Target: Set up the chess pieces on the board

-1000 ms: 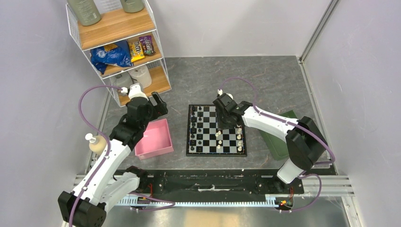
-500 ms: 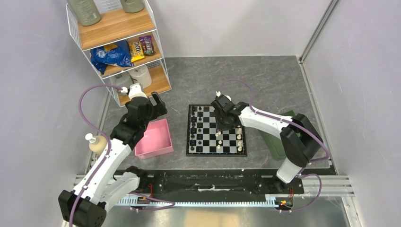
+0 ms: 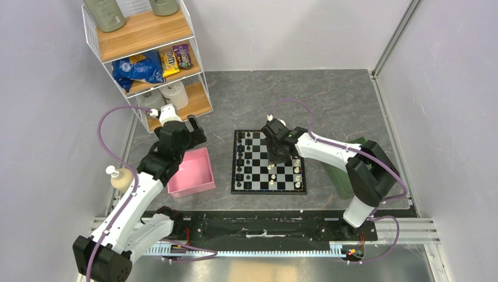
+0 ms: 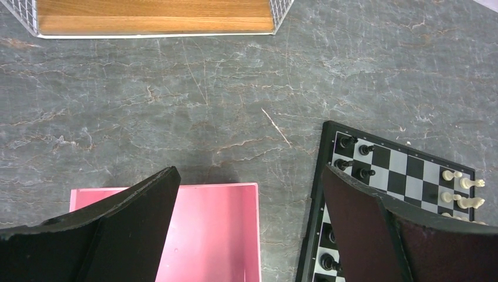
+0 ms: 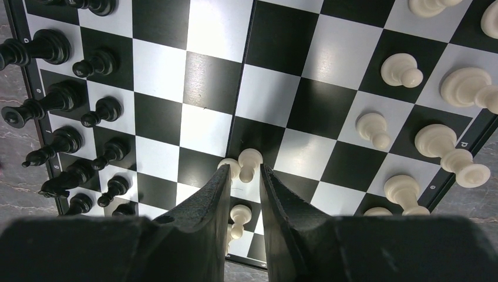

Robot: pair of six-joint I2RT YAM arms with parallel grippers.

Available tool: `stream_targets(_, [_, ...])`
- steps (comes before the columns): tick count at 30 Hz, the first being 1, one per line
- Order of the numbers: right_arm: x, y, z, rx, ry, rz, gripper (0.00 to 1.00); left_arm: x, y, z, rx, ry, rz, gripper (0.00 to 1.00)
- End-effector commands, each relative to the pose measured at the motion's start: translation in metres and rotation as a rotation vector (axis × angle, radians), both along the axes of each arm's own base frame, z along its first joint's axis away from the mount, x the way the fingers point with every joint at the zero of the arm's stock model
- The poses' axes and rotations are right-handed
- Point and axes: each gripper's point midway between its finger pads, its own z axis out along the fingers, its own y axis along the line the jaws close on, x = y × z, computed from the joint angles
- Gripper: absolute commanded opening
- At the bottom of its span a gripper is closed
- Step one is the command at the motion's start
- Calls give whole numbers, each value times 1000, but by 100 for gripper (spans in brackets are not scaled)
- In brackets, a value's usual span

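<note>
Right gripper (image 5: 245,171), jaws set narrowly about 1 white pawn (image 5: 249,161) on the board (image 5: 217,35) (firm grip not discernible): close squarely, lift vertically clear of the neighbouring pawn (image 5: 231,168)

left pincer (image 4: 251,173): jaws wide apart above the surface (image 4: 235,88)
pink tray (image 4: 205,235): beneath the pincer
board (image 4: 405,164): right of the tray, chess pieces (image 4: 352,157) standing
wooden shelf (image 4: 152,14): far edge

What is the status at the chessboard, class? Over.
Left gripper open near pink tray. Right gripper narrow around white pawn, grip unconfirmed. Board partly set. Second white piece crowds a finger.
</note>
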Motion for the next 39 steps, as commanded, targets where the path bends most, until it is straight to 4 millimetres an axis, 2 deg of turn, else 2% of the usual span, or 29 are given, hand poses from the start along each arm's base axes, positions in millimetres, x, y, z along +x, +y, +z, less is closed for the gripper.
stream_targets(1, [5, 9, 8, 26, -21, -4, 32, 0, 7, -1, 48, -4, 14, 100])
stream_targets(5, [4, 9, 7, 23, -18, -1, 32, 0, 9, 0, 53, -4, 21, 100])
stream_targets(12, [3, 8, 9, 23, -20, 3, 24, -3, 12, 0, 61, -7, 29, 100])
stream_targets(23, [2, 1, 15, 14, -47, -12, 17, -4, 14, -2, 68, 0, 35, 100])
stream_targets(33, [4, -27, 29, -24, -115, -80, 16, -6, 16, -1, 70, -3, 40, 100])
stream_targets(39, [2, -48, 22, -35, -106, -134, 17, -6, 16, -3, 73, 2, 40, 100])
